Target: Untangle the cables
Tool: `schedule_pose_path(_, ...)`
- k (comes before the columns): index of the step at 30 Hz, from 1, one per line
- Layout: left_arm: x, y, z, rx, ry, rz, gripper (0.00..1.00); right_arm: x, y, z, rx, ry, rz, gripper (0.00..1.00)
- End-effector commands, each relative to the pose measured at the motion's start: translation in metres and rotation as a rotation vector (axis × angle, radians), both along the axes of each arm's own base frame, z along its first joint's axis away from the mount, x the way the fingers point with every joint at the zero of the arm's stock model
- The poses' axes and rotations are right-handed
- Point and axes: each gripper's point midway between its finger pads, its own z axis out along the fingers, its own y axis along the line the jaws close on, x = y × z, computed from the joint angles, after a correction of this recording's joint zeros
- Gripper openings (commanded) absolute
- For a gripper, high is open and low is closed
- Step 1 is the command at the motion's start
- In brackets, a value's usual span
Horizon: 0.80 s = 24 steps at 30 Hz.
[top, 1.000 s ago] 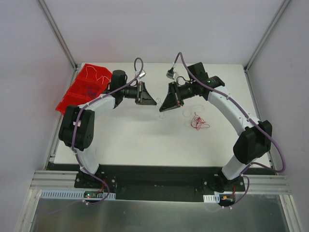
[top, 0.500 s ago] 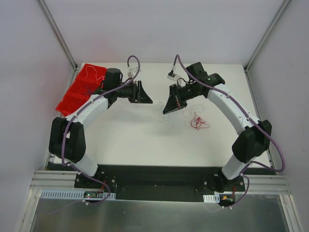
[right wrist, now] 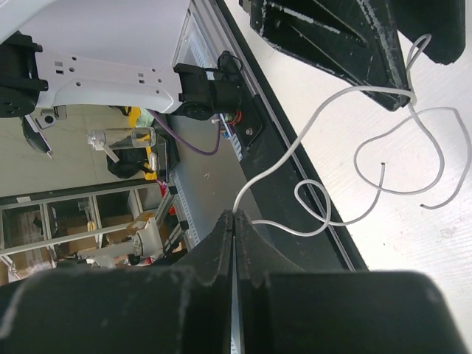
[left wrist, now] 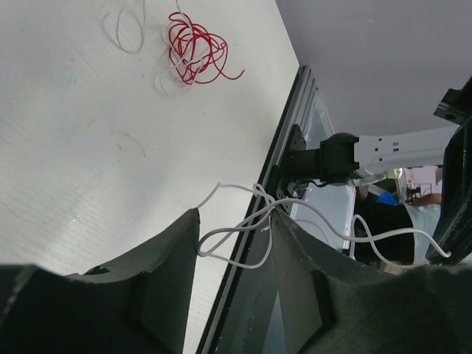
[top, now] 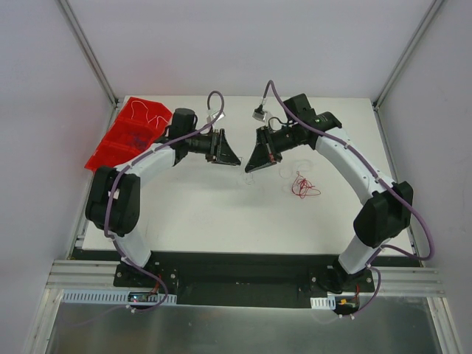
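A pale grey-white cable (right wrist: 288, 152) hangs in the air between my two grippers above the middle of the table. My right gripper (right wrist: 234, 214) is shut on it partway along; in the top view this gripper (top: 249, 166) faces left. My left gripper (left wrist: 237, 217) is open, and loops of the same cable (left wrist: 251, 265) lie across the gap and hook on its right fingertip. In the top view the left gripper (top: 234, 158) points right, close to the right one. A red tangle of cables (top: 302, 186) lies on the table to the right, with pale strands beside it (left wrist: 193, 51).
A red bin (top: 118, 140) stands at the table's far left and holds a few thin wires. The table's black front rail (left wrist: 291, 147) and the grey side walls bound the white table (top: 214, 214).
My left arm swung back to the left, then returned to the right, close to the right gripper. The right gripper stayed shut on the pale cable and barely moved.
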Motion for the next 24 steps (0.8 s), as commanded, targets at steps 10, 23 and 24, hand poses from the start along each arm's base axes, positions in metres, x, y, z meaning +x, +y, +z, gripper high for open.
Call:
schedule_pose_path(10,0.005,-0.012,0.012,-0.045,-0.049,-0.048,0.07,0.0,0.007,0.025,0.074,-0.031,0.019,0.0)
schedule_pose_path(23,0.059,0.121,-0.003,0.75,-0.327,0.589,0.0,0.034,-0.086,-0.07,-0.744,-0.195,-0.195,0.0)
schedule_pose_path(24,0.06,0.126,0.001,0.765,-0.339,0.606,0.0,0.034,-0.087,-0.073,-0.76,-0.188,-0.191,0.0)
